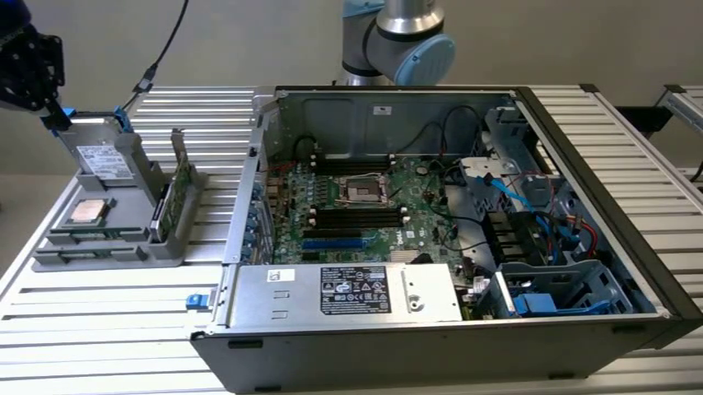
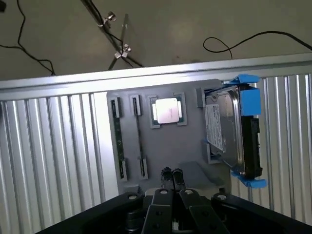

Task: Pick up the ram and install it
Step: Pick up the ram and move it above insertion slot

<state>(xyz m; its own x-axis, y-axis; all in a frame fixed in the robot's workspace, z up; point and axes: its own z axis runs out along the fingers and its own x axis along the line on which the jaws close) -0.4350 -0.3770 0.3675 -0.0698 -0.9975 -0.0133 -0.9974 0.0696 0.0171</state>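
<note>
surface: ribbed metal table (image 1: 99, 329) | on it: grey parts tray (image 1: 88, 257); open computer case (image 1: 439, 354)

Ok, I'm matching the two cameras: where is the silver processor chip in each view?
Exterior view: processor chip lies flat on the grey tray, at the exterior view's left, outside the case.
Wrist view: the chip sits in the tray's square recess.
Shared landmark: the hard drive in its blue bracket, beside the chip.

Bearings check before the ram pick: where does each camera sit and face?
Exterior view: off the arm, looking down into the open dark metal computer case; the arm's grey joint shows behind it.
Wrist view: on the wrist, looking down at the grey plastic parts tray; the shut gripper shows.
Shared: that tray, its thin green ram stick, square silver processor.
</note>
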